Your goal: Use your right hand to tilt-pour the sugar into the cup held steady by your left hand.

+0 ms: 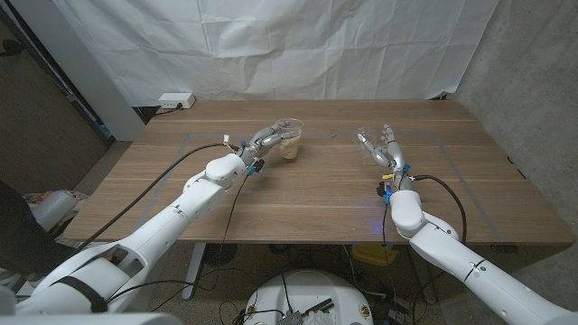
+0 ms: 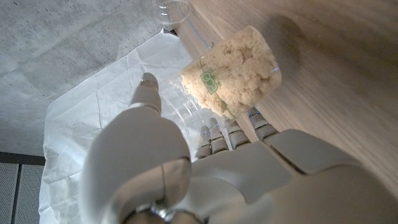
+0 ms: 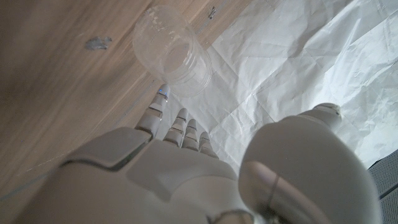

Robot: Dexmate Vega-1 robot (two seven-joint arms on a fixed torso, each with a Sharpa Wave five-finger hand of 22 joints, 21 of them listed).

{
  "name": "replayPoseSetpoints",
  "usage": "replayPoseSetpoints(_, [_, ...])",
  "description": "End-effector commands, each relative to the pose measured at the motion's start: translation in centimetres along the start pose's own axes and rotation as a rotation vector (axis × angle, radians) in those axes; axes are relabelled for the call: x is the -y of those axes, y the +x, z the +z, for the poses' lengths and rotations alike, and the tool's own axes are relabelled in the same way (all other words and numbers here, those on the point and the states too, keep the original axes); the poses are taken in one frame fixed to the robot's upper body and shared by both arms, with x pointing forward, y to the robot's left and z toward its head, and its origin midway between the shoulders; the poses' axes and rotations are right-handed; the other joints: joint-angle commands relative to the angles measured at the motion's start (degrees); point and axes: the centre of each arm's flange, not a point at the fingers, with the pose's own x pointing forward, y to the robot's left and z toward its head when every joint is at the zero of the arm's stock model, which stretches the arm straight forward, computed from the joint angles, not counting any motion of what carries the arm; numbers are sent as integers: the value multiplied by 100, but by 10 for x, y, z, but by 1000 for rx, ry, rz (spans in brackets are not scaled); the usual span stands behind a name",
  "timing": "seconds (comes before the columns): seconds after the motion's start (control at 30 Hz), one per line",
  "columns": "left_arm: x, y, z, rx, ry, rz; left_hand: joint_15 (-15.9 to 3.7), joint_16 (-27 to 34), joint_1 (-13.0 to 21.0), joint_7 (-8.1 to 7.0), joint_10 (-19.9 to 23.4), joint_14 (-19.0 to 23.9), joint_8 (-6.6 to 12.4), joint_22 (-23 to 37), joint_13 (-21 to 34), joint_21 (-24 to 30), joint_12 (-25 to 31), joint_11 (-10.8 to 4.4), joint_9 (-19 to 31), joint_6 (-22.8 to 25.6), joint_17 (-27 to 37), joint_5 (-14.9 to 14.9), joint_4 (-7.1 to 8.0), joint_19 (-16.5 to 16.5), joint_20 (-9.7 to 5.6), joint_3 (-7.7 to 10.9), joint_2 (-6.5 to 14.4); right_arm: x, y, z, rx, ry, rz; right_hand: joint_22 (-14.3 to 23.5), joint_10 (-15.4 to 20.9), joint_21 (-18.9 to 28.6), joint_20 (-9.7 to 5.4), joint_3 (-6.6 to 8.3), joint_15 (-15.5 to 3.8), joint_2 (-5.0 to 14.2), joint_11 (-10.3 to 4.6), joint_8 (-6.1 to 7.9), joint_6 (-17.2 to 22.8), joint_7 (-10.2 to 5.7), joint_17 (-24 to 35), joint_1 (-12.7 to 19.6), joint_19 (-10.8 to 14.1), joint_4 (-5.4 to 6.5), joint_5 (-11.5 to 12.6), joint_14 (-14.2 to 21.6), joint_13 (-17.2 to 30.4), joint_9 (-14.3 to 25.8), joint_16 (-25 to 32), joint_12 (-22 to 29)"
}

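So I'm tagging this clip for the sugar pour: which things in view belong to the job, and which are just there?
Part of the job:
- cup of brown sugar, gripped by the left hand
- empty clear cup, by the right hand

Just there:
- wooden table
- white backdrop sheet
- power strip on the table's back left corner

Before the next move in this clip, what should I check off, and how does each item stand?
1. Left hand grips the sugar cup: ok, thumb and fingers sit on either side of it.
2. Sugar cup upright on the table: ok.
3. Right hand holds the clear cup: not ok, its fingers are spread, with the fingertips only at the cup's wall.
4. Clear cup loaded for pouring: not ok, it looks empty.
5. Clear cup standing upright: cannot tell.
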Motion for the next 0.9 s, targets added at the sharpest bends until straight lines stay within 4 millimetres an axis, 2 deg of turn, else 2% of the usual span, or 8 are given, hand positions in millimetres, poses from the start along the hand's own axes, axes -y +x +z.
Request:
replayPoseSetpoints(0.03, [1,-5,-4,-45,-7,-102,149,-55,-45,84,-397,-399,-191,-12,-69,-112,-61,130,-53,-361,-37,17,21,-215,75,-53,-83,4,-2,5,19,-9,-28,0,15,-14,-40,-6,-12,8,25,26,16,-23,5,-30,-5,31,-18,51,6,16,47,34])
replayPoseSetpoints(0.1, [2,-7,-3,-60,15,-97,228,-61,-87,109,-589,-572,-244,-12,-107,-164,-79,183,-72,-514,-53,21,38,-326,85,-72,-92,4,-3,4,23,-3,-29,0,28,-14,-51,-4,-15,6,27,30,25,-27,1,-30,-3,32,-18,77,4,16,58,38])
replayPoseSetpoints(0.13, [2,-7,-4,-60,4,-108,284,-59,-116,161,-665,-654,-272,-11,-127,-185,-76,236,-81,-611,-59,25,54,-368,146,-80,-82,4,-4,4,20,3,-42,0,29,-13,-73,-2,-25,6,24,33,34,-32,-1,-29,-3,32,-17,86,3,16,62,38])
replayPoseSetpoints(0.27, [2,-9,-4,-59,-2,-114,328,-63,-155,171,-935,-878,-305,-11,-177,-249,-95,288,-99,-824,-76,29,65,-505,129,-96,-83,5,-5,5,23,-6,-43,1,52,-8,-120,6,-29,13,20,37,46,-34,-9,-29,12,37,-15,132,-3,15,80,45])
replayPoseSetpoints(0.43, [2,-11,-2,-69,13,-148,404,-42,-212,215,-1193,-1114,-302,-8,-238,-314,-65,393,-117,-1064,-88,40,88,-641,182,-109,-56,5,-8,5,23,6,-46,1,90,-5,-160,13,-40,21,21,42,60,-42,-16,-31,20,42,-12,157,-7,14,91,57])
replayPoseSetpoints(0.5, [3,-14,-2,-63,3,-147,513,-52,-251,263,-1393,-1283,-323,-5,-269,-365,-79,501,-124,-1259,-88,49,105,-761,257,-118,-36,5,-9,5,23,15,-54,1,95,-2,-169,14,-33,22,21,42,60,-39,-18,-35,26,45,-12,167,-9,14,95,58])
replayPoseSetpoints(0.7, [5,-26,0,-65,5,-206,669,-79,-395,225,-1866,-1782,-354,0,-344,-513,-84,650,-137,-1774,-86,69,159,-1142,314,-179,-40,10,-13,7,26,6,-62,2,93,-13,-159,12,-13,19,21,35,47,-44,-26,-56,2,59,-12,149,-15,13,88,53])
replayPoseSetpoints(0.9, [6,-47,-2,-71,-5,-197,825,-69,-597,160,-2383,-2320,-361,8,-412,-605,-73,821,-144,-2458,-71,132,228,-1491,360,-311,-121,9,-18,8,26,23,-70,3,57,-29,-65,0,30,6,45,21,13,-40,-33,-116,-41,88,-17,109,-22,13,75,36])
